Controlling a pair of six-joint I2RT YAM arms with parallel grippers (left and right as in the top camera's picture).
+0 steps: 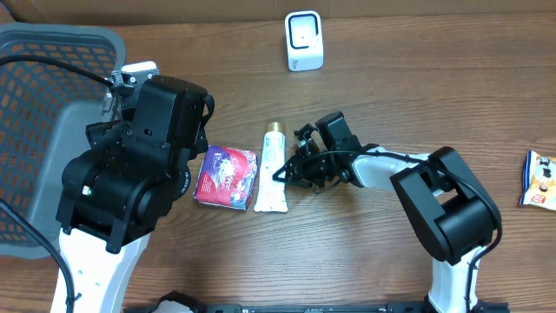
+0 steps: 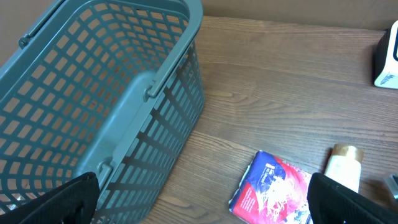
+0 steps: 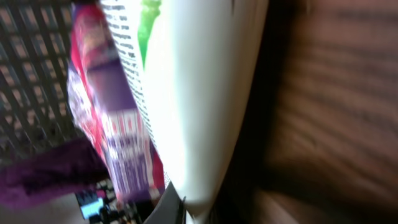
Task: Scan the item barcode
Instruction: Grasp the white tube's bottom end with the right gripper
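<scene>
Two arms over bench (image 1: 417, 96). Far L: grey basket (image 1: 52, 130). L pincer (image 2: 208, 202) spread wide, holding nothing, basket just beside it. Mid: red packet (image 1: 226, 176) just beside white tube (image 1: 272, 169), which lies flat on bench. R pincer (image 1: 291, 172) pinched shut on tube's R edge. At back, well apart: scanner (image 1: 304, 41). Far R: snack pkt (image 1: 540, 180).

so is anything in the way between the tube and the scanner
Nothing visible. Only bare table lies between the white tube and the scanner beyond its cap. The red packet lies beside the tube, off that path; the right gripper is shut at its other edge.
</scene>
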